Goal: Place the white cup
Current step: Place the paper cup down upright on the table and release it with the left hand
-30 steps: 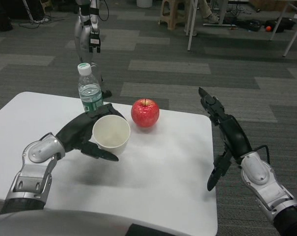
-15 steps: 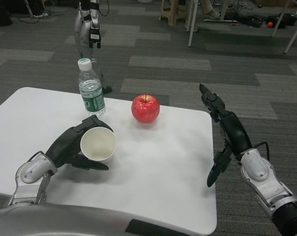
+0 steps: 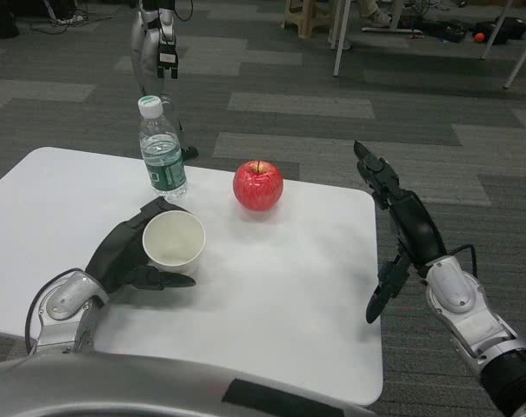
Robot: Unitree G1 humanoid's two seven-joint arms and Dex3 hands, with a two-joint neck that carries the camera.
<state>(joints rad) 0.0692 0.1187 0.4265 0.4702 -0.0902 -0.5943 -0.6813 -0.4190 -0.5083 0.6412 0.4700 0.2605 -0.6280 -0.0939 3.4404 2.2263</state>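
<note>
The white cup (image 3: 173, 241) is an empty paper cup with its mouth facing up and slightly toward me, near the table's front left. My left hand (image 3: 130, 254) grips it from the left side, fingers wrapped around its wall and under its rim. I cannot tell whether the cup's base touches the table. My right hand (image 3: 400, 228) hangs off the table's right edge with its fingers spread and nothing in it.
A water bottle (image 3: 162, 155) with a white cap stands upright behind the cup. A red apple (image 3: 258, 185) sits at the back middle of the white table (image 3: 289, 287). Another robot's legs (image 3: 154, 43) and furniture stand on the carpet beyond.
My left hand has carried the cup left and toward me, away from the apple, and lower. The camera has tipped a little. The right hand has barely moved.
</note>
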